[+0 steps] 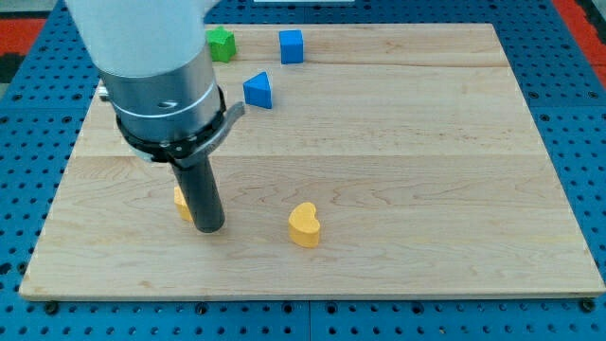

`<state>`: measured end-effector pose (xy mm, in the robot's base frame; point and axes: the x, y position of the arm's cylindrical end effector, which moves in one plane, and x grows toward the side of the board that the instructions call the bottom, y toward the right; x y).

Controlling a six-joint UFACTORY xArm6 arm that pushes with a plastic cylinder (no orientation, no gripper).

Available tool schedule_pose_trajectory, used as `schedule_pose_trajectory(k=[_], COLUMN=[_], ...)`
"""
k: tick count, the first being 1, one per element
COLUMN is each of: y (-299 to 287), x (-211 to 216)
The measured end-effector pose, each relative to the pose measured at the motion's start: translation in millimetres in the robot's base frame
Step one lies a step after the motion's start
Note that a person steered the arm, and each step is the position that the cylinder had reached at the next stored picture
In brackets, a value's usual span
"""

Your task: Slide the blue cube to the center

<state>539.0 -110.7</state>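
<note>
Surroundings: blue perforated panel frames the wooden counter (398, 189) on all sides, with a strip of red at the frame's upper right corner.
Counter: pale wood planks, filling most of the frame.
Yellow heart block (305, 224): nearest the view's bottom, a little left of centre, lying alone on bare wood.
My tip (209, 230): lower left of the frame, moving close to the counter at the end of the dark rod, well left of the yellow heart block.
Yellow block (181, 202): just behind the rod on its left side, mostly hidden; shape cannot be made out, and it looks to be touching or nearly touching the rod.
Arm housing (156, 66): large grey and white cylinder covering the upper left of the frame.
Gripper: none fitted; the arm ends in the plain rod, so nothing is grasped.
Blue wedge block (258, 90): upper left of centre, just right of the arm housing.
Blue cube (292, 45): near the view's top edge, left of centre, far from my tip and away from the counter's middle.
Green block (222, 44): left of the blue cube at the top edge, partly hidden by the arm housing.
</note>
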Motion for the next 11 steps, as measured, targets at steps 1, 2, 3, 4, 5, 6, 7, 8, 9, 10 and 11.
schedule_pose_trajectory(k=[1, 2, 3, 4, 5, 6, 7, 8, 9, 10, 11], y=[-57.3, -80.5, -75.9, -69.4, -56.5, -65.3, -121.6, -134.3, -96.2, -61.5, -55.8], x=[-21.1, -72.1, -61.6, -55.5, -70.0, -93.2, -115.7, -109.7, -98.7, -99.7, -104.1])
